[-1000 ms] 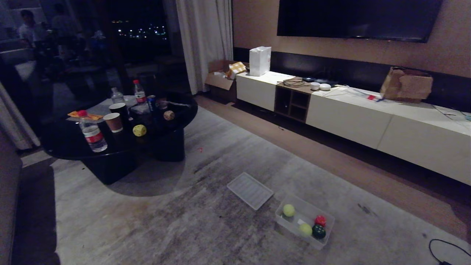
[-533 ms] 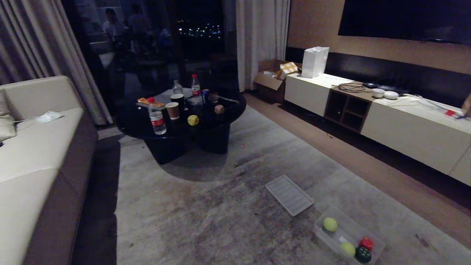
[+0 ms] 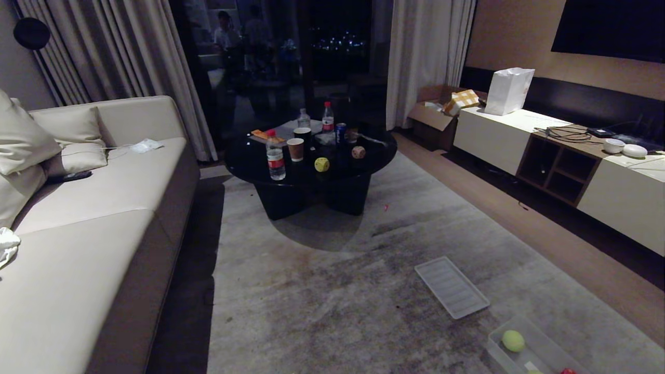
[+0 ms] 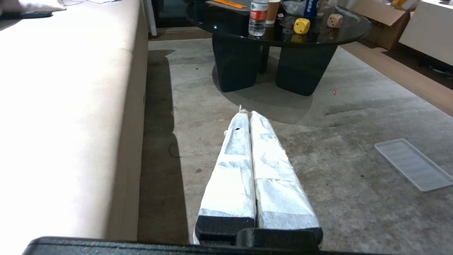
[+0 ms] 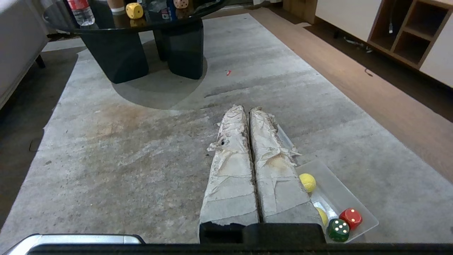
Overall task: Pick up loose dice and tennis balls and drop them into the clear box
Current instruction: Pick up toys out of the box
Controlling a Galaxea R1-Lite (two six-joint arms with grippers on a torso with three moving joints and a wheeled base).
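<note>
Both arms idle, neither visible from the head camera. Left gripper [image 4: 246,112]: taped fingers pressed together, nothing between them, hanging over bare rug [image 3: 332,291]. Right gripper [image 5: 246,108]: fingers also pressed together, empty, pointing toward the coffee table [image 3: 311,174].

Clear box [image 3: 545,345] sits on the rug at about 4 o'clock in the head view, partly cut off by the frame edge. The right wrist view shows its contents: one tennis ball [image 5: 308,182] near the far end, a second tennis ball [image 5: 322,216] mostly hidden behind the right finger, a red die [image 5: 350,218] and a green die [image 5: 338,229] touching each other at the near end. From the head, only the first ball [image 3: 513,341] is clearly seen.

Flat ribbed lid [image 3: 451,286] lies on the rug just beyond the box, toward 11 o'clock from it, apart from it.

Loose items are on the round black coffee table at 12 o'clock: yellow die [image 3: 321,164] near the front edge, beige die [image 3: 358,152] at its 2 o'clock, near but apart. Water bottle [image 3: 275,161] and paper cup [image 3: 295,149] stand at 9–10 o'clock from the yellow die; more bottles and a can are behind.

Sofa [image 3: 93,208] runs along the 9 o'clock side, low cabinet [image 3: 571,161] along 2–3 o'clock.
</note>
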